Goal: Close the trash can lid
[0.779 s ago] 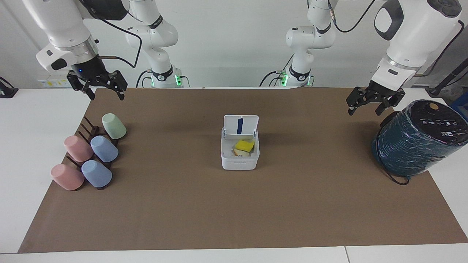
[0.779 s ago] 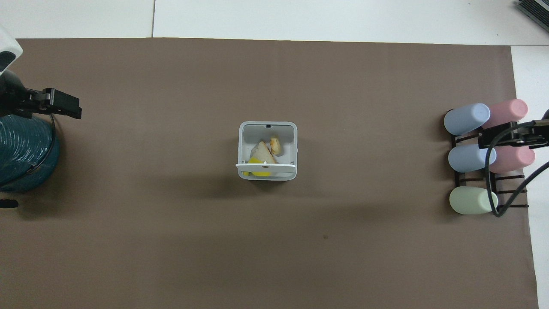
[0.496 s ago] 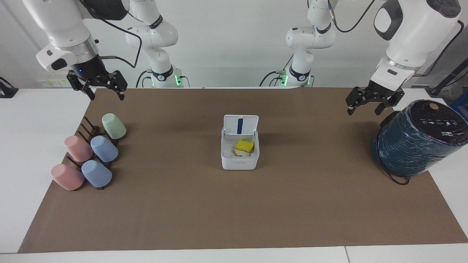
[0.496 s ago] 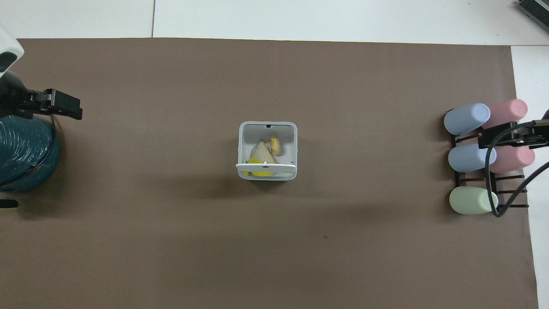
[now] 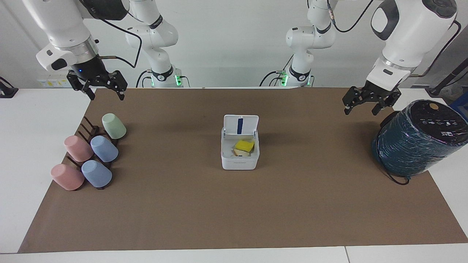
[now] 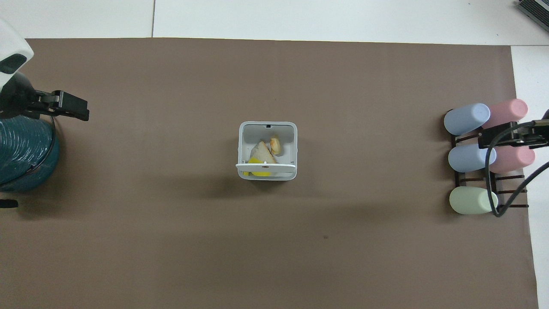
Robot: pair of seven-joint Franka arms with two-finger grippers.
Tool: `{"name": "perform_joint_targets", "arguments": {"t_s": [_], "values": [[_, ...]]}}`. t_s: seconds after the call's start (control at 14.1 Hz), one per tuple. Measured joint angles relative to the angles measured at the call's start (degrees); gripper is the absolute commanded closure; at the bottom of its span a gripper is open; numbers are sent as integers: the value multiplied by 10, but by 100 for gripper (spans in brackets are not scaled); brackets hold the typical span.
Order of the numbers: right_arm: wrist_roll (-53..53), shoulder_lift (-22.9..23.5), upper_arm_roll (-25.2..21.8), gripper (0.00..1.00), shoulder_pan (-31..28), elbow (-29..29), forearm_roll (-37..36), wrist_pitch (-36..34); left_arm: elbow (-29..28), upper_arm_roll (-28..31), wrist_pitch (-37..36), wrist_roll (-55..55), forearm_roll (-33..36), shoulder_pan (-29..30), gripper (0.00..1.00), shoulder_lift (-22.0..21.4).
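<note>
The small white trash can (image 5: 240,157) stands at the middle of the brown mat, with yellow and pale scraps inside. Its lid (image 5: 241,125) stands upright on the rim nearer to the robots, with the blue stripe showing. In the overhead view the trash can (image 6: 267,128) is open and the lid (image 6: 266,165) shows edge-on. My left gripper (image 5: 360,111) is open and empty, up in the air over the mat beside the teal cylinder; it also shows in the overhead view (image 6: 70,107). My right gripper (image 5: 106,97) is open and empty, waiting above the cup rack.
A large dark teal wrapped cylinder (image 5: 416,140) stands at the left arm's end of the table, with a cable at its base. A dark rack (image 5: 87,128) with several pastel cups lying on it sits at the right arm's end; it shows in the overhead view (image 6: 508,178).
My left gripper has moved a little away from the teal cylinder toward the middle of the table. The right arm, the trash can and the lid have not moved.
</note>
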Motion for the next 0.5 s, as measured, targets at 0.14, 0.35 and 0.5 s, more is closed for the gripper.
{"name": "perform_joint_targets", "arguments": {"t_s": [0.14,0.35,0.5], "values": [[0,0,0,0,0,0,0,0,-3,-4,0,0,-5,-17,22,0],[0,0,0,0,0,0,0,0,-11,-5,0,-33,-13,-46,75,-1],[0,0,0,0,0,0,0,0,-25,-6,8,-97,-14,-75,97,-6]]}}
